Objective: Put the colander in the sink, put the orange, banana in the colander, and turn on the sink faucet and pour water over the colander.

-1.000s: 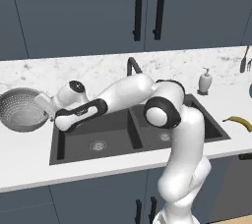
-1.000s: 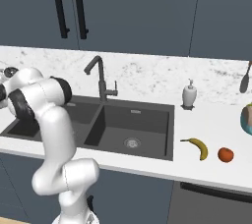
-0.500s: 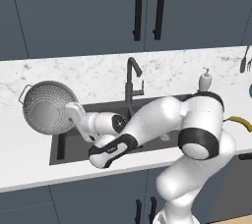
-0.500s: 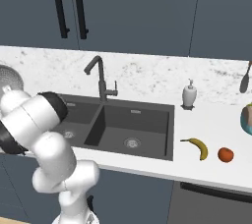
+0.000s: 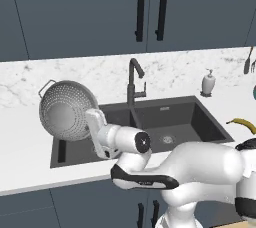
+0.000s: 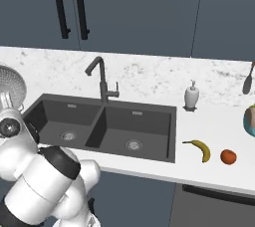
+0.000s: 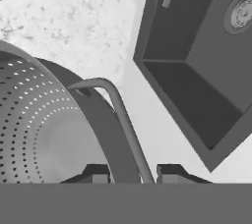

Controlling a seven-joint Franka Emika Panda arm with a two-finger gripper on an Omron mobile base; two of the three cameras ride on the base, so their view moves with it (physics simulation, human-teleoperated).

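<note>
Fingertips [image 7: 96, 174] of the gripper [image 7: 132, 175] sit clamped on the rim of the colander [image 5: 66, 110], one on the inside of the bowl and one on the outside, right by one of its thin wire side handles; the colander is a round silver-grey metal bowl, its wall dotted with rows of small holes around a plain centre, with a loop handle showing at its upper left in the left base view; it hangs tipped on its side, open face towards the camera, lifted above the white marbled counter [image 5: 25, 137] at the left end of the sink [image 5: 190, 117]; the sink is a dark grey double basin with a round steel drain in each half; the dark faucet [image 5: 134, 84] stands behind the divider, just right of the colander; the banana [image 6: 200, 148] and the orange [image 6: 228, 156] lie near each other on the counter to the right of the sink, with a white soap dispenser [image 6: 191, 95] behind them.
</note>
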